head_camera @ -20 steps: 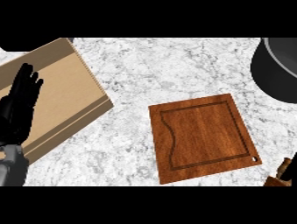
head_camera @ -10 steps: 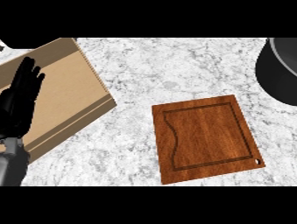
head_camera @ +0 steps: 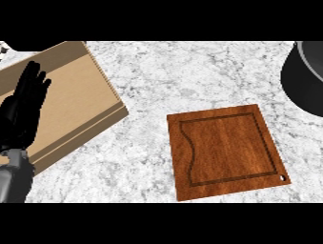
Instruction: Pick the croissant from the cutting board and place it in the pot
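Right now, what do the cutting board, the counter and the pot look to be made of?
Cutting board: apparently wood, reddish-brown, with visible grain and a slight sheen; a groove runs near its edge. Counter: looks like marble or a similar stone, white with grey veining. Pot: probably dark metal with a dull finish, judging from its smooth grey-black wall; only part shows at the right edge.

Bare marbled surface (head_camera: 178, 81) lies between the box (head_camera: 72, 109) at the left and the pot (head_camera: 318, 78) at the right edge. The flat board (head_camera: 224, 150) sits low between them, well apart from both, posing little obstruction.
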{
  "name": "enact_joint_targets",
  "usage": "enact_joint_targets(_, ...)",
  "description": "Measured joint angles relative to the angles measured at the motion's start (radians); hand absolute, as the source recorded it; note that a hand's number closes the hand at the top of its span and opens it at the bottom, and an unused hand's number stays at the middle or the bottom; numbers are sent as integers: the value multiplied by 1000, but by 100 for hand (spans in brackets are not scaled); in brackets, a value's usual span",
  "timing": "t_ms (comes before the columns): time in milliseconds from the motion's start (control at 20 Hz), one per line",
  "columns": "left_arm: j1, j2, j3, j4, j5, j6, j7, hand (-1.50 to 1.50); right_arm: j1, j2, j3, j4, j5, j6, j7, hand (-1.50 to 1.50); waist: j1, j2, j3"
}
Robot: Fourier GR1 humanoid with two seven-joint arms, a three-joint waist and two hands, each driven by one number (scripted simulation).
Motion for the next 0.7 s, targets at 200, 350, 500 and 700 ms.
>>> enact_joint_targets(200, 11, 1, 7, -3, 4, -15, -12, 0, -105, -10, 25, 196, 48, -56, -77, 150, 6, 1, 1)
enact_joint_targets(350, 10, -4, -3, -8, 2, -20, -18, 0, -112, -45, 48, 237, 190, -183, -147, 150, 15, 6, 1)
enact_joint_targets(500, -21, -9, -10, 3, -5, -13, -3, 0, -150, -61, 84, 341, 318, -313, -208, 150, 23, 10, 2)
enact_joint_targets(700, -13, -29, -24, 15, -21, -6, -20, 0, -256, -58, 124, 572, 420, -447, -301, 150, 28, 11, 2)
